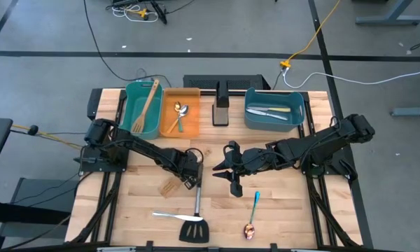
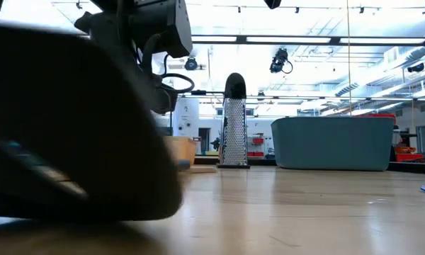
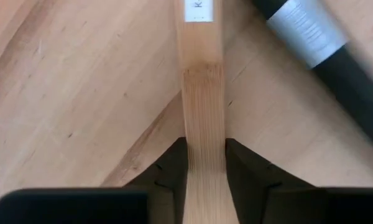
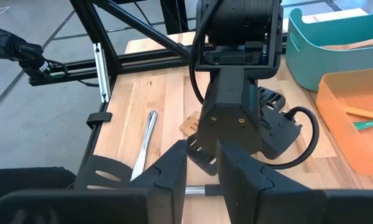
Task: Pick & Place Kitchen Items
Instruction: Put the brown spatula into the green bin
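Butcher-block table (image 1: 287,210) under bright ceiling-lit workshop, grey floor (image 1: 49,28).

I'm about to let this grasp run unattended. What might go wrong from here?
1. The left end effector straddles the wooden spatula with its fingers beside the handle; an off-centre grip may let it swing or slip when lifted.
2. The black turner lies right alongside, so it may get nudged.
3. The right end effector hovers close by; the arms might collide on lift.
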Controlling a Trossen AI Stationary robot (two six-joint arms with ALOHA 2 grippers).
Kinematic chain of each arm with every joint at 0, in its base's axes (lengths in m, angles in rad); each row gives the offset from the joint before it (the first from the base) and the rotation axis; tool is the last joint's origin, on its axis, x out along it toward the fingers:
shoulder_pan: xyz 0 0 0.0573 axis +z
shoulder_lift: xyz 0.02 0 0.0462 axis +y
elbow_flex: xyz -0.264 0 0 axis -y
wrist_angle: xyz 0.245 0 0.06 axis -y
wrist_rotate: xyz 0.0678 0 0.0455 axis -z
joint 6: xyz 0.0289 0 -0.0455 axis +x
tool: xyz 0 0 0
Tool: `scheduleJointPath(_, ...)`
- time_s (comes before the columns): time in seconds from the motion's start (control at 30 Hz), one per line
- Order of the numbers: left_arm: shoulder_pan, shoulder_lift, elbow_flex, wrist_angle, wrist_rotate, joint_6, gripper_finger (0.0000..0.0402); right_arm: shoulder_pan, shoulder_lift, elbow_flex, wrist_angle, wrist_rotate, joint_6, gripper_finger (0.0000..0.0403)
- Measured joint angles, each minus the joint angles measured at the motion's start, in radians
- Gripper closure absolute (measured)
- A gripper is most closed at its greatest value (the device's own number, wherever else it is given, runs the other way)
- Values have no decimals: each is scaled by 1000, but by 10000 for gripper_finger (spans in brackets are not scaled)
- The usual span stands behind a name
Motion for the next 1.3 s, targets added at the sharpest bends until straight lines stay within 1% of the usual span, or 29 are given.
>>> scheduleJointPath(0.13,0,0,0,-2,12,5,312,0,0,0,0,0,0,305)
scheduleJointPath(0.3,0,0,0,-11,1,10,312,0,0,0,0,0,0,305)
scheduleJointPath(0.4,0,2,22,-40,1,20,312,0,0,0,0,0,0,305)
scheduleJointPath(0.47,0,6,58,-86,-5,29,312,0,0,0,0,0,0,305)
scheduleJointPath(0.57,-1,12,125,-217,-48,44,312,0,0,0,0,0,0,305)
scheduleJointPath(0.73,-1,7,238,-357,-103,58,312,0,0,0,0,0,0,305)
scheduleJointPath(0.87,-2,6,309,-382,-111,80,312,0,0,0,0,0,0,305)
scheduleJointPath(0.93,-3,6,339,-430,-115,83,312,0,0,0,-1,0,0,305)
scheduleJointPath(1.1,-4,-1,421,-533,-160,108,312,0,0,0,-9,0,0,305)
scheduleJointPath(1.2,-4,-29,454,-553,-178,118,312,1,0,0,-9,0,0,305)
scheduleJointPath(1.3,-4,-89,461,-579,-213,118,312,2,0,0,-9,0,0,305)
